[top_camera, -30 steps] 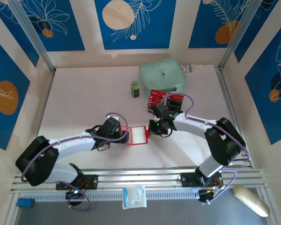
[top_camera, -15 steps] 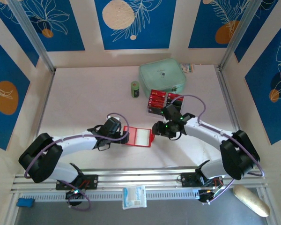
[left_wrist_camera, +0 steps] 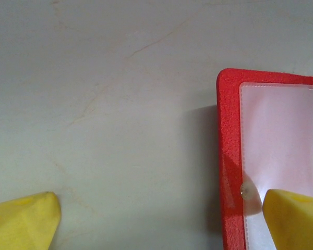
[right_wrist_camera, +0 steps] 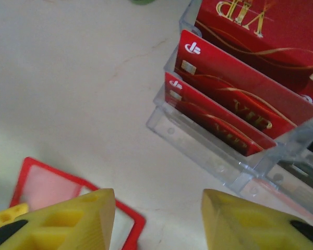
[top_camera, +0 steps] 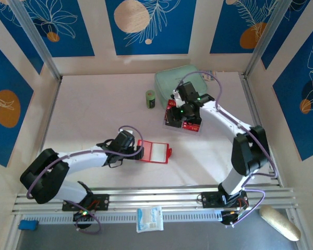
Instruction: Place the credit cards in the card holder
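Card holder [top_camera: 154, 151] lies open, long axis left-right; left gripper [left_wrist_camera: 160, 208] spread wide and right gripper [right_wrist_camera: 157, 200] about half open.

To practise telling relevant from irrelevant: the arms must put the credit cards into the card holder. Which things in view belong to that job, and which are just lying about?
Belong to the job: credit cards, card holder, clear tray holding the cards.

Just lying about: mint-green pouch, small green cylinder, white packet at the near edge.
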Motion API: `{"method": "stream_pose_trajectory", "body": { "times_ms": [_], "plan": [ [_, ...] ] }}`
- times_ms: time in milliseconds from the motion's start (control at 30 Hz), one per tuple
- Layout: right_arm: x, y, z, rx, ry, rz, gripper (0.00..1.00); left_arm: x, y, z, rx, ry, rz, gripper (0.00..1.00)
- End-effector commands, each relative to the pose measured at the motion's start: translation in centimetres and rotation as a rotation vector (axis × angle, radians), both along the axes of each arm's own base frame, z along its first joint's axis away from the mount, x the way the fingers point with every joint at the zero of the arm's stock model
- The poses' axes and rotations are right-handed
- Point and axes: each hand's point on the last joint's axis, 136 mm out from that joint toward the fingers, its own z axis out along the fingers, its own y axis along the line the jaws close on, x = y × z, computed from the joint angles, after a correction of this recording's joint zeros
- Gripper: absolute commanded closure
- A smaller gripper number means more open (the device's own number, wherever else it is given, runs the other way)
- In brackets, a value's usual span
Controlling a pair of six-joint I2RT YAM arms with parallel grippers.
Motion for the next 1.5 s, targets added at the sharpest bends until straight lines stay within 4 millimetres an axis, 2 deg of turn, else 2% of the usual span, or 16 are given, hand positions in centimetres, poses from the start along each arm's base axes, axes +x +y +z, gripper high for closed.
{"method": "stream_pose_trajectory", "body": {
  "times_ms": [0, 167, 667, 800, 1000, 1267, 1400, 1467],
  "plan": [
    [0.0, -0.8, -1.0, -0.162, -0.004, 0.113, 0.55, -0.8, -0.6, -0.6, -0.056, 0.043, -0.013, 0.0],
    [1.2, -0.6, -1.9, -0.296, -0.046, 0.178, 0.61, -0.9, -0.6, -0.8, -0.056, 0.049, -0.015, 0.0],
    [2.4, 0.0, -5.0, -0.527, -0.092, 0.302, 0.61, -1.0, -0.7, -1.0, -0.065, 0.057, -0.017, 0.0],
    [2.5, 0.2, -5.6, -0.569, -0.1, 0.324, 0.62, -1.1, -0.7, -1.0, -0.066, 0.059, -0.016, 0.0],
    [2.2, 0.4, -6.5, -0.596, -0.091, 0.35, 0.68, -1.0, -0.8, -1.0, -0.07, 0.06, -0.014, 0.0],
    [1.7, 0.5, -6.3, -0.576, -0.103, 0.366, 0.78, -1.0, -0.8, -1.0, -0.072, 0.061, -0.015, 0.0],
    [1.8, 0.4, -6.0, -0.583, -0.12, 0.375, 0.61, -1.1, -0.8, -1.1, -0.072, 0.062, -0.014, 0.0],
    [2.0, 0.1, -6.1, -0.602, -0.123, 0.375, 0.58, -1.0, -0.9, -1.1, -0.076, 0.064, -0.015, 0.0]
  ]
}}
